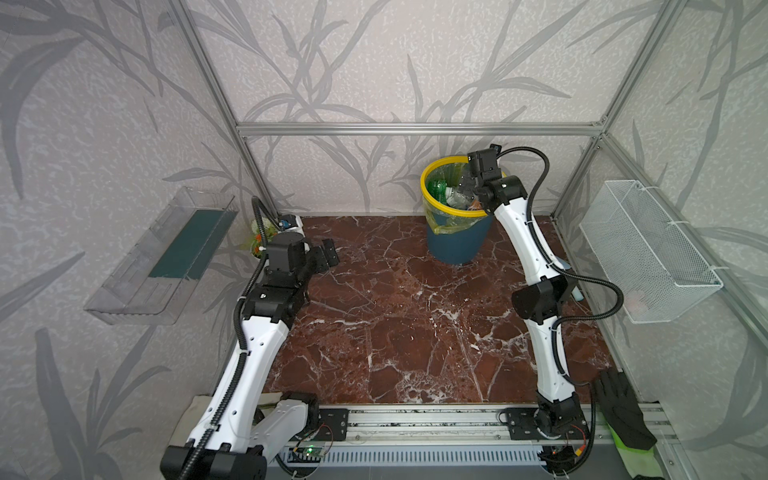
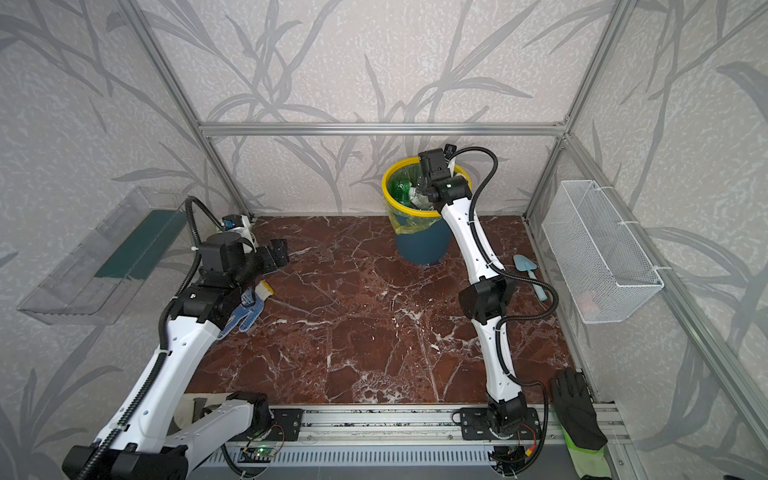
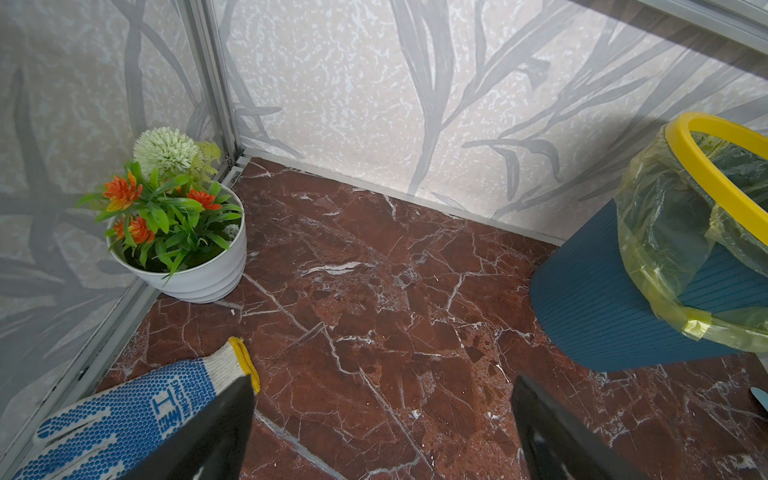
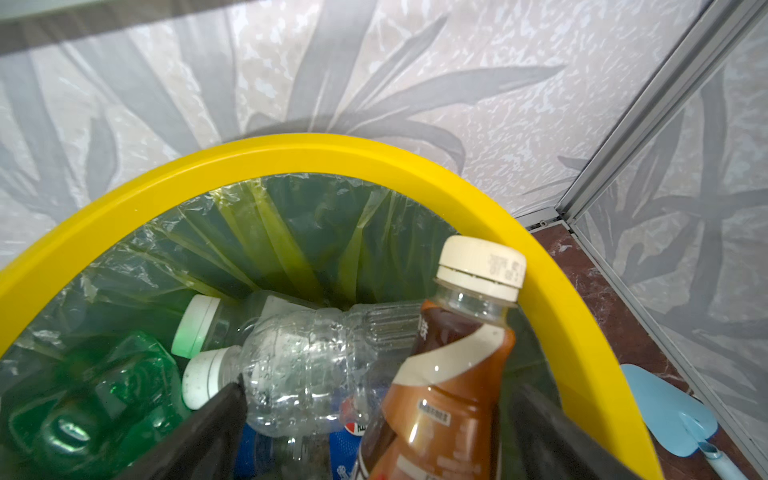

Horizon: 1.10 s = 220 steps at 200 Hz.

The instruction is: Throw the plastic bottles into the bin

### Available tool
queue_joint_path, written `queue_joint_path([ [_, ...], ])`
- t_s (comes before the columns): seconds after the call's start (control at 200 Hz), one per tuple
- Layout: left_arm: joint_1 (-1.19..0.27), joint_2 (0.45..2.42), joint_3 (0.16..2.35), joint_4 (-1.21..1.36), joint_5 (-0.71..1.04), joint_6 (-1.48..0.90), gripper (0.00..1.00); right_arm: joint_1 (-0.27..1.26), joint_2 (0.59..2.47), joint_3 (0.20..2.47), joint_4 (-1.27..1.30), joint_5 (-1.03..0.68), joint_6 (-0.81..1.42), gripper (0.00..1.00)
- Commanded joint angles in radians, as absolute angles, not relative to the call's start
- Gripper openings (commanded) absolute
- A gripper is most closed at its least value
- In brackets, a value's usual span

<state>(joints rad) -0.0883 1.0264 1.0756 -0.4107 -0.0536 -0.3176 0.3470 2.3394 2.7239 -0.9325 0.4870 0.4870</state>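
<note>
A dark-blue bin [image 1: 457, 245] with a yellow rim stands at the far side of the red marble table [image 1: 395, 332], right of centre. The right gripper [image 1: 467, 183] hangs over its mouth, fingers spread wide and gripping nothing. Between them, inside the bin, a brown bottle [image 4: 449, 374] leans against the rim, beside a green bottle [image 4: 104, 395] and clear plastic bottles [image 4: 299, 365]. The left gripper [image 1: 328, 253] hovers at far left, fingers wide and empty, near a blue-dotted glove [image 2: 245, 309] and a white flower pot [image 3: 199, 274].
</note>
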Motion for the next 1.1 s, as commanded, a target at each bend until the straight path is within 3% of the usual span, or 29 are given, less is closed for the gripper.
queue_joint_path([
  [0.0, -0.077, 1.018, 1.063, -0.407, -0.048, -0.327, 0.96, 0.349, 2.371, 2.738, -0.964, 0.381, 0.532, 0.99],
  [0.315, -0.072, 1.01, 1.062, -0.408, -0.046, -0.327, 0.95, 0.329, 2.373, 2.727, -0.797, 0.041, 0.45, 0.99],
  [0.535, -0.065, 1.003, 1.058, -0.402, -0.045, -0.328, 0.95, 0.319, 2.306, 2.724, -0.804, 0.064, 0.334, 0.99],
  [0.665, -0.061, 1.005, 1.044, -0.374, -0.029, -0.358, 0.96, 0.32, 2.174, 2.601, -0.741, 0.085, 0.216, 0.99],
  [0.78, -0.062, 1.014, 1.025, -0.347, -0.023, -0.405, 0.95, 0.322, 1.984, 2.338, -0.612, 0.088, 0.127, 0.99],
  [0.97, -0.061, 1.012, 0.89, -0.218, -0.164, -0.499, 0.96, 0.315, 1.49, 1.391, 0.142, 0.109, 0.047, 0.99],
  [1.095, -0.061, 1.006, 0.737, -0.069, -0.33, -0.528, 0.96, 0.3, 1.292, 1.062, 0.285, 0.194, 0.053, 0.99],
])
